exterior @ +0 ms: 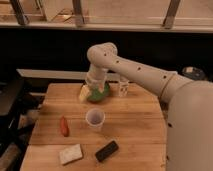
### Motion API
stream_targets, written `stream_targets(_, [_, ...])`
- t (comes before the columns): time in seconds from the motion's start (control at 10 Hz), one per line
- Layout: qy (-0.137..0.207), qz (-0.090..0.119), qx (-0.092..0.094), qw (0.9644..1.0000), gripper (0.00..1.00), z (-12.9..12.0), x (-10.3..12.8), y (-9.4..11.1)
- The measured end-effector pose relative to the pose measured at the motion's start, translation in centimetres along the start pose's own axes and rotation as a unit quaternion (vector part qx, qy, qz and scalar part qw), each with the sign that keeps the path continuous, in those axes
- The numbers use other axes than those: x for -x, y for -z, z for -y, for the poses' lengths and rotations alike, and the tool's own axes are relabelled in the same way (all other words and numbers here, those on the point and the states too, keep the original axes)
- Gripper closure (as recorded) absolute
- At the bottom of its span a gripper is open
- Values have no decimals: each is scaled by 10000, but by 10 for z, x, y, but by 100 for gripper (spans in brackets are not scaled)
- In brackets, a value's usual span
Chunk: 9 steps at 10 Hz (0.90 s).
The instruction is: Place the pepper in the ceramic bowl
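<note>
Red-orange pepper (pixel 64 126), green bowl (pixel 103 95) — pale end effector (pixel 85 93) at bowl.

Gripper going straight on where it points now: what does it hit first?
The gripper, at the rim of the ceramic bowl, would probably meet the table beside it first; depth is unclear.

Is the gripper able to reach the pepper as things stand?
Probably yes: the gripper hangs at the rim of the bowl, the pepper lies uncovered on the table, and the cup stands clear of it.
</note>
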Motion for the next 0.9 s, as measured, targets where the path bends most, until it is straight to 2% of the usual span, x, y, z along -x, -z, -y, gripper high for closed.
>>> stream_targets(0.2, [-13,0,-65,10000,20,2,1,1])
stream_targets(0.4, [111,-111,-417,9990,20,0,7,5])
stream_targets(0.5, [252,-218,-641,9974,20,-5,14,2])
stream_targets(0.7, [548,-433,-823,9942,20,-26,27,-17])
stream_targets(0.9, [720,-554,-815,9925,20,-44,35,-38])
